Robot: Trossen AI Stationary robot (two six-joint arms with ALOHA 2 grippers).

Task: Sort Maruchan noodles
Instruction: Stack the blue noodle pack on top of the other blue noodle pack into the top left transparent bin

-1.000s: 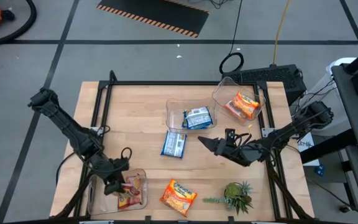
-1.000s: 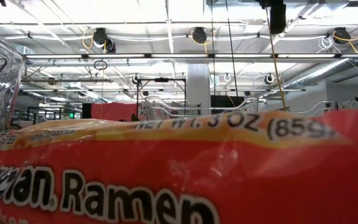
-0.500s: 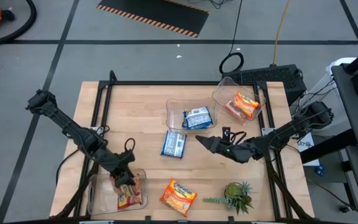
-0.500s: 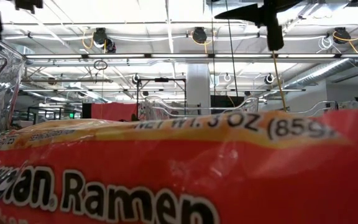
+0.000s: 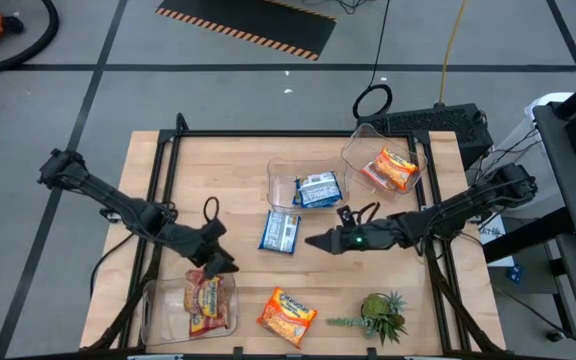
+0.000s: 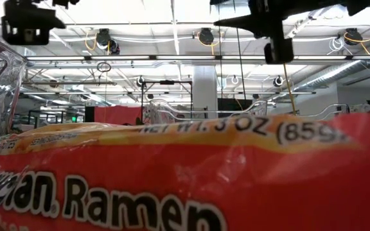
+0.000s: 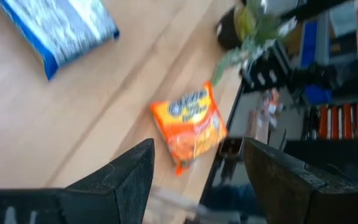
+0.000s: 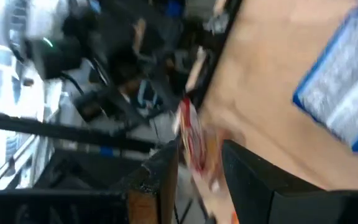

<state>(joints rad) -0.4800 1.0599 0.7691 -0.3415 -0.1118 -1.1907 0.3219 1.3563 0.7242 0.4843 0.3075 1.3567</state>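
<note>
Tabletop (image 5: 218,190): left gripper (image 5: 220,264) risen, empty.

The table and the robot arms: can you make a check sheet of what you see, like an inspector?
Surface: wooden table, bare wood between the things.
Job's things: blue packet loose at the middle; orange packet loose at the front edge; red packets in the front-left bin; blue packets in the middle bin; orange packets in the back-right bin.
Clutter: small green plant at front right.
Grippers: left gripper open, empty, above the front-left bin's rim; right gripper open, empty, beside the loose blue packet.
Cables: black cable loop on the floor behind the table.
Surroundings: grey floor, striped mat.
</note>
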